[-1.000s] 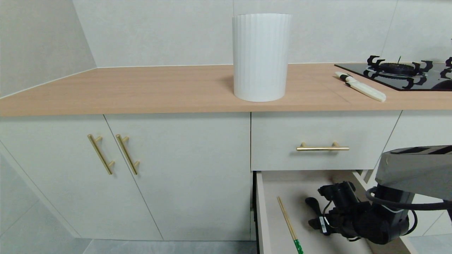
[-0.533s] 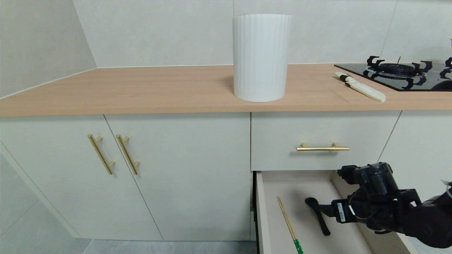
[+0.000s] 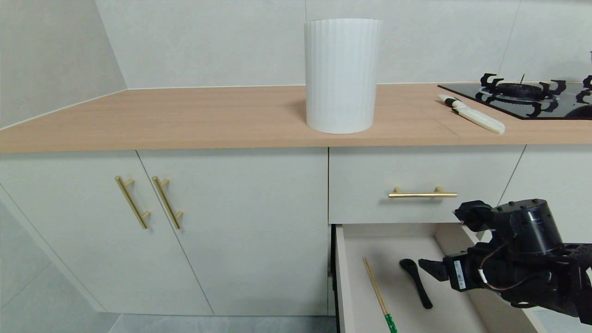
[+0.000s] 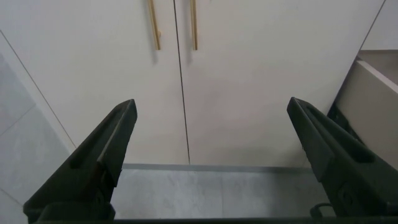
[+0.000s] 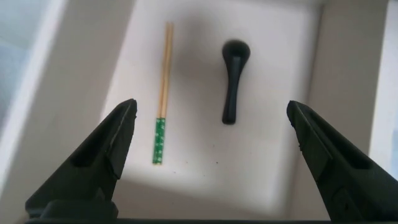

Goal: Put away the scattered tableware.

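Observation:
The lower drawer [image 3: 341, 277] stands pulled out. On its floor lie a pair of wooden chopsticks [image 3: 377, 291] with green ends and a black spoon [image 3: 416, 282], side by side and apart. My right gripper [image 3: 449, 243] hangs open above the drawer's right side, holding nothing; its wrist view looks down on the chopsticks [image 5: 163, 93] and the spoon [image 5: 232, 81] between its spread fingers [image 5: 93, 168]. A white knife [image 3: 471, 114] lies on the wooden counter [image 3: 185, 115] near the hob. My left gripper [image 4: 211, 168] is open and empty, facing the cabinet doors low above the floor.
A tall white ribbed container [image 3: 342, 76] stands on the counter's middle. A black gas hob [image 3: 522, 98] sits at the far right. The upper drawer [image 3: 423, 185] with its brass handle is shut above the pulled-out one. Two cabinet doors [image 3: 152, 203] are shut at the left.
My right gripper rose and drew back to the right. The spoon still lies beside the chopsticks.

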